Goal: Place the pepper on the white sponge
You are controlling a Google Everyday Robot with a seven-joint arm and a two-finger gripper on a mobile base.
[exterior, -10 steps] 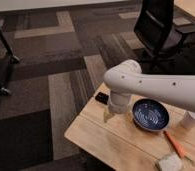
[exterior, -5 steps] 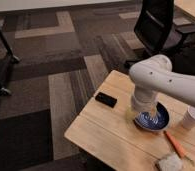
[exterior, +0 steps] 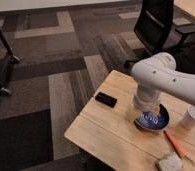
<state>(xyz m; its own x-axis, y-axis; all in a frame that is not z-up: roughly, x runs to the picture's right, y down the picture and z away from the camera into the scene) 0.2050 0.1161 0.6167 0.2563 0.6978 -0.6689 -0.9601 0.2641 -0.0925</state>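
Observation:
The pepper [exterior: 176, 144], a slim orange-red chili, lies on the wooden table [exterior: 103, 137] to the right of and in front of the blue bowl [exterior: 162, 123]. The white sponge [exterior: 168, 162], a greyish pad, sits at the bottom edge just in front of the pepper. My gripper [exterior: 150, 114] hangs under the white arm, high over the bowl's left half and mostly hidden by the arm. It looks open with nothing in it. It is a short way up and to the left of the pepper.
A white cup [exterior: 193, 118] stands to the right of the bowl. A small black flat object [exterior: 106, 99] lies near the table's left edge. A black office chair [exterior: 161, 30] stands behind the table on patterned carpet.
The arm has swung right across the table, from near the black object to over the blue bowl. The pepper and sponge have stayed put.

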